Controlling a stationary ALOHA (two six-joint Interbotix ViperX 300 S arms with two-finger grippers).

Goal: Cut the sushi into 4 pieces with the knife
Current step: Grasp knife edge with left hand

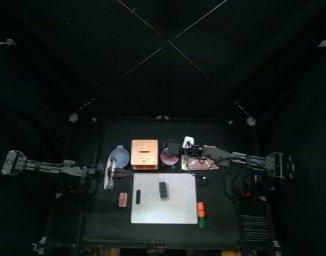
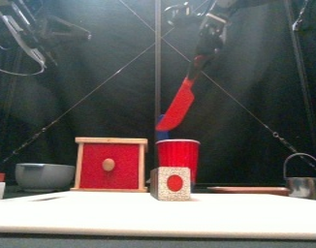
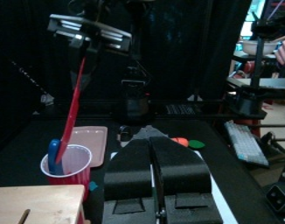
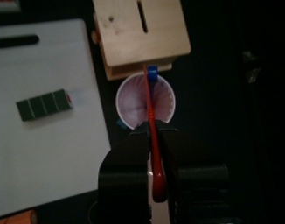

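Note:
My right gripper (image 2: 204, 53) is shut on the red knife (image 2: 181, 103), which hangs tilted with its lower end just above the red cup (image 2: 177, 155). From the left wrist, the red knife (image 3: 75, 101) reaches down to the cup (image 3: 66, 164), where the blue knife (image 3: 54, 147) stands. The sushi roll (image 1: 165, 188) lies whole on the white cutting board (image 1: 163, 203); the roll (image 4: 44, 106) also shows from the right wrist. My left gripper (image 1: 118, 173) rests at the board's left, shut and empty.
The wooden box (image 1: 143, 152) stands left of the cup, with the blue-grey bowl (image 2: 45, 175) further left. The pink tray (image 1: 199, 161) lies under the right arm. A metal pail (image 2: 300, 180) sits far right. Small toys (image 1: 201, 209) lie by the board's right edge.

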